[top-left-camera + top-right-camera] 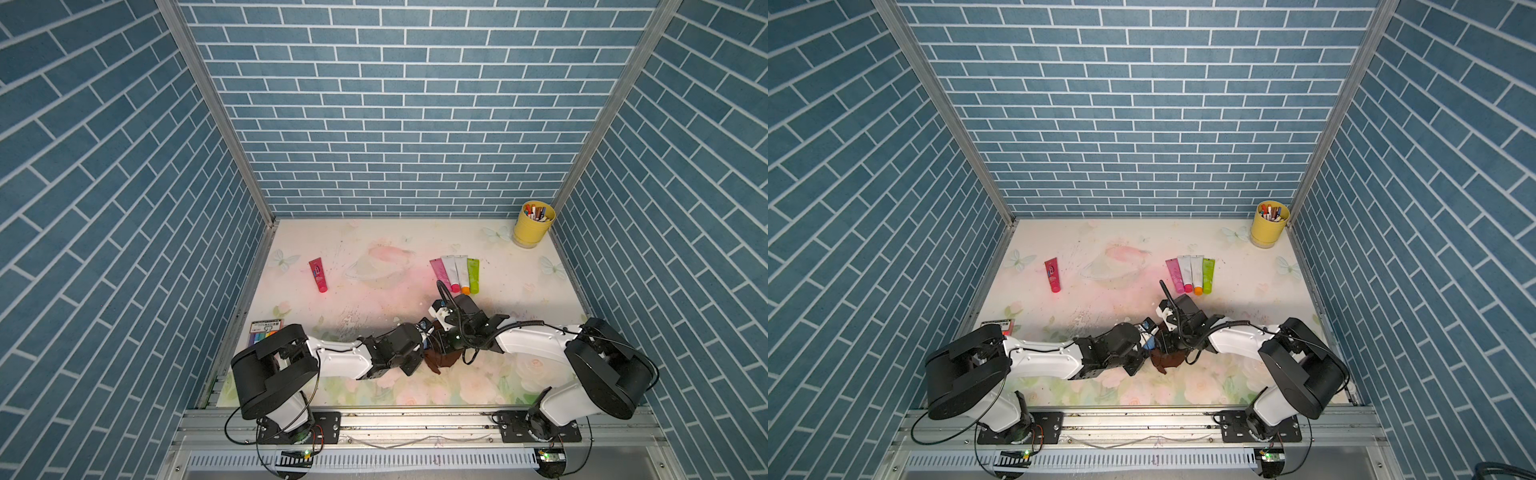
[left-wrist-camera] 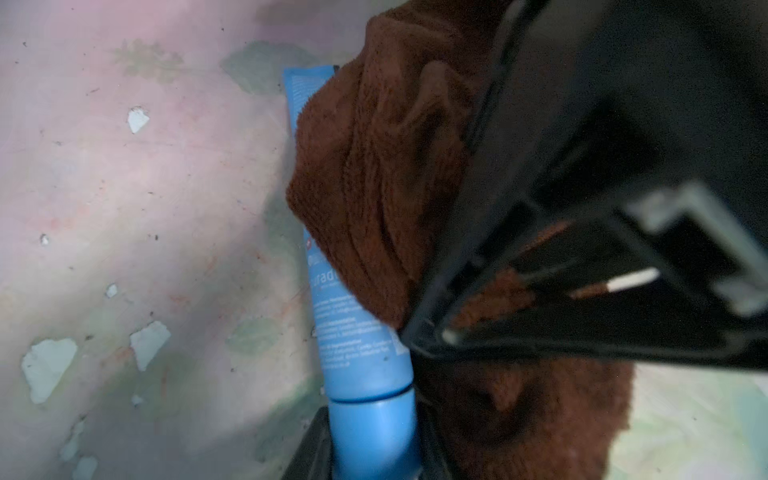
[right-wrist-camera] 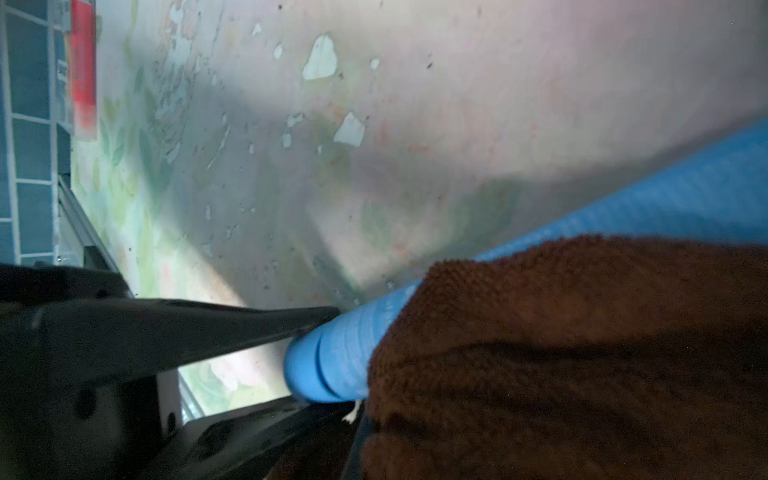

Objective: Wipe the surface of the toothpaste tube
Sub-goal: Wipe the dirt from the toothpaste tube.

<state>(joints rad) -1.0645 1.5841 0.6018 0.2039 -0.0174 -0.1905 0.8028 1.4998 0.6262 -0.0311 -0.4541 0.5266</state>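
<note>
- Far left, near the front edge of the floral worktop (image 1: 374, 249): a pack of markers (image 1: 266, 332), partly tucked under the left arm.
- Further back on the left side: a red tube (image 1: 318, 275), lying flat and alone, well apart from everything else.
- Front middle: left pincer (image 2: 370, 453), narrowed to a small gap and clamped on the round cap end of the blue toothpaste tube (image 2: 361, 353); black fingers (image 3: 232, 328) on either side of the cap in the right wrist view.
- Toothpaste tube between the two pincers, body reaching away from the left pincer, printed side in view, flat crimped end poking out past the cloth.
- Brown cloth (image 2: 374, 187) bunched against the tube's side, covering much of its length and touching it; a loose flap hanging down toward the worktop in both top views.
- Right pincer (image 2: 424, 336), squeezed tight on a fold of the brown cloth, tip just beside the tube's shoulder.
- Behind the right pincer: a row of four tubes (image 1: 460, 272), side by side, caps toward the front.
- Back right corner: a yellow cup (image 1: 532, 226), upright, full of pens.
</note>
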